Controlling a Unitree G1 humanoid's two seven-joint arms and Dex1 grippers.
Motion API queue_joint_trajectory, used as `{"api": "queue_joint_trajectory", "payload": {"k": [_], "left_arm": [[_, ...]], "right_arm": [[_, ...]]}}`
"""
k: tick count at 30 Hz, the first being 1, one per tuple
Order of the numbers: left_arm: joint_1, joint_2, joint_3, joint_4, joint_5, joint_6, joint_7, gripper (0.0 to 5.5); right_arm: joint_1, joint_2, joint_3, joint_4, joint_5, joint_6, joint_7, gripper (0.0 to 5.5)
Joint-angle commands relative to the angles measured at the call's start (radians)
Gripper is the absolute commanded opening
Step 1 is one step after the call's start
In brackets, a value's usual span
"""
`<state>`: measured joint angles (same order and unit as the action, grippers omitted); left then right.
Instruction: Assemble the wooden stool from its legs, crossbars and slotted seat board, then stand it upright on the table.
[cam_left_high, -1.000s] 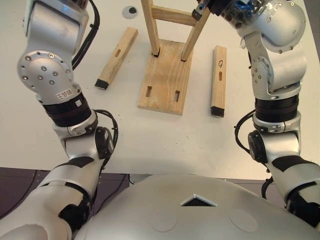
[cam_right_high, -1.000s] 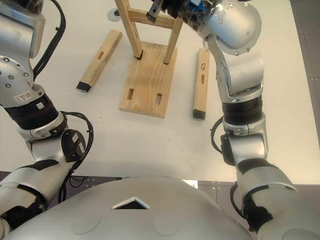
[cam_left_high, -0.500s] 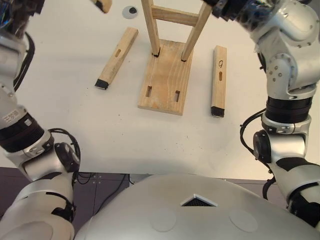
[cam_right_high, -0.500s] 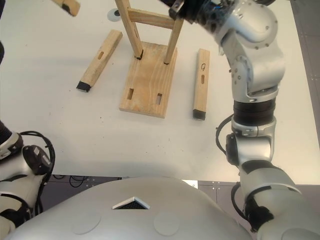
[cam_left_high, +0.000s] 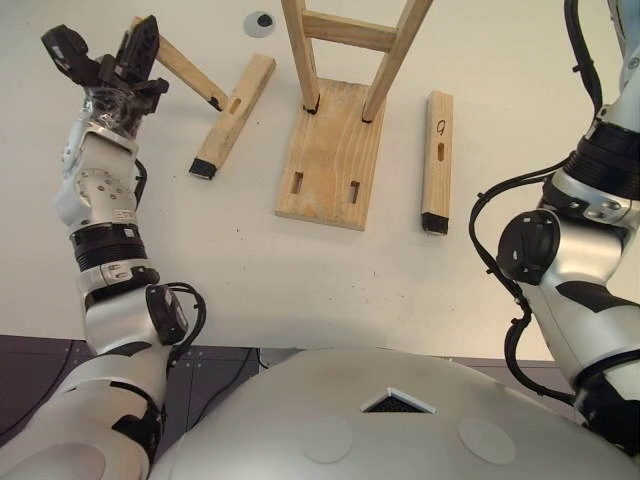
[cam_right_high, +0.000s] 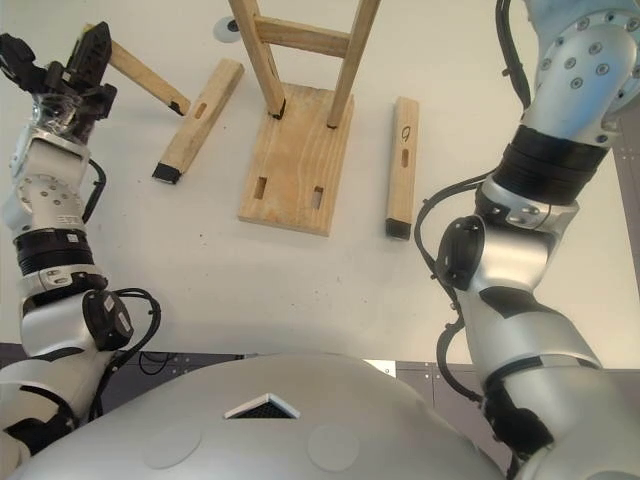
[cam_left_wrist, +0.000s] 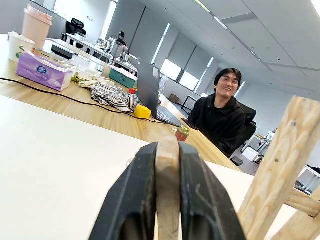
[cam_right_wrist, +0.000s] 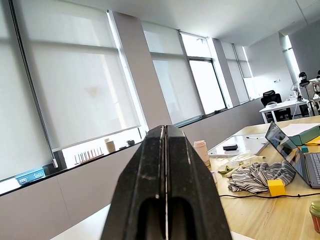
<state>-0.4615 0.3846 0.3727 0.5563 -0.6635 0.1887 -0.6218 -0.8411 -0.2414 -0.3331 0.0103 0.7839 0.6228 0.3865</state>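
Left tool (cam_left_wrist: 168, 150) clamping crossbar (cam_left_high: 185, 72), right tool (cam_right_wrist: 165, 134) closed

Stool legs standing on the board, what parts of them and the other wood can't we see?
Legs: tops cut off by the eye views' top edge.
Stick: one end hidden inside the left gripper.
Board: far slots covered by the legs' feet.

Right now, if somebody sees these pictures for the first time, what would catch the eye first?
At the centre of the table, two upright legs, joined by a crossbar, stand in the seat board. On the left, the left gripper is shut on a slim wooden bar. One loose leg lies flat left of the board, another right of it.
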Motion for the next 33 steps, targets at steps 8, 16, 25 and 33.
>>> {"api": "queue_joint_trajectory", "payload": {"k": [8,16,25,33], "left_arm": [[-0.146,-0.065,0.046,0.341,0.073,-0.217,-0.046,0.38],[-0.109,-0.077,-0.008,0.351,0.172,-0.271,-0.047,0.38],[0.002,-0.046,-0.111,0.115,0.263,-0.162,-0.027,0.38],[0.042,-0.052,-0.101,0.055,0.256,-0.120,0.018,0.38]], "right_arm": [[-0.004,-0.022,0.022,0.083,-0.027,-0.031,0.019,0.00],[0.002,-0.033,0.041,0.106,-0.062,-0.036,0.037,0.00],[0.030,-0.020,0.053,0.084,-0.084,-0.032,0.039,0.00],[0.041,-0.019,0.057,0.082,-0.092,-0.043,0.035,0.00]]}}
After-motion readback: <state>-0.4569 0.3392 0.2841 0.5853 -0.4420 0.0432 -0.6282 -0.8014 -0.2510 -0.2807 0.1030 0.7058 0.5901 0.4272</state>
